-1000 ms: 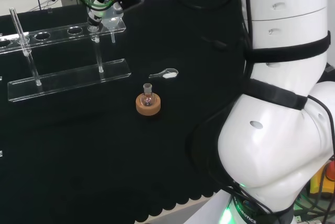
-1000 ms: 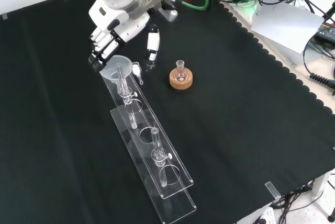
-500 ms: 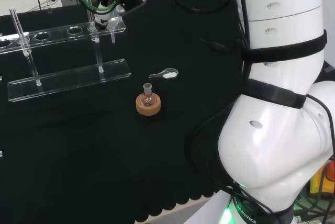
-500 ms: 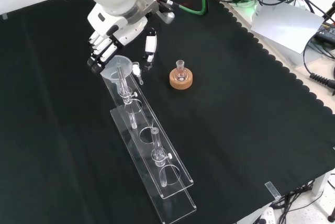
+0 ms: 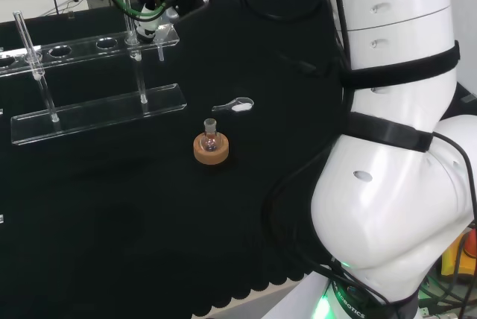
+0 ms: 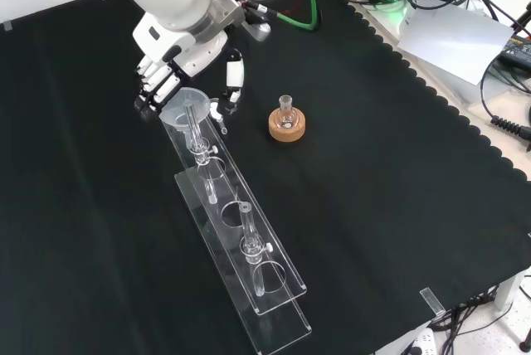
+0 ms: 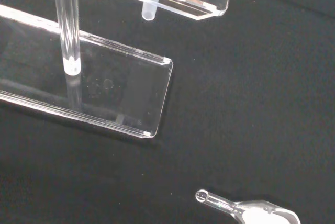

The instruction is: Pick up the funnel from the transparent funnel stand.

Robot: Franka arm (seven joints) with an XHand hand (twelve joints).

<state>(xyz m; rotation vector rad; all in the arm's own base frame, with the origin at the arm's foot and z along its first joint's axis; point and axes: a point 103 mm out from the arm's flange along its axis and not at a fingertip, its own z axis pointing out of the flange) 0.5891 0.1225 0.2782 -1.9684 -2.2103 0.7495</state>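
Front view shows the hand [image 6: 166, 73] with curled fingers at the funnel [image 6: 184, 106]; actual contact is hard to make out.

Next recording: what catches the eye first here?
The hand at the far end of the clear funnel stand, its fingers beside the funnel that sits in the end hole. Right of it in the front view, a small flask on a cork ring.

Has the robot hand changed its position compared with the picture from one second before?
Yes. In the front view the robot hand has shifted slightly down and left against the funnel, which sits unmoved at the end of the funnel stand.
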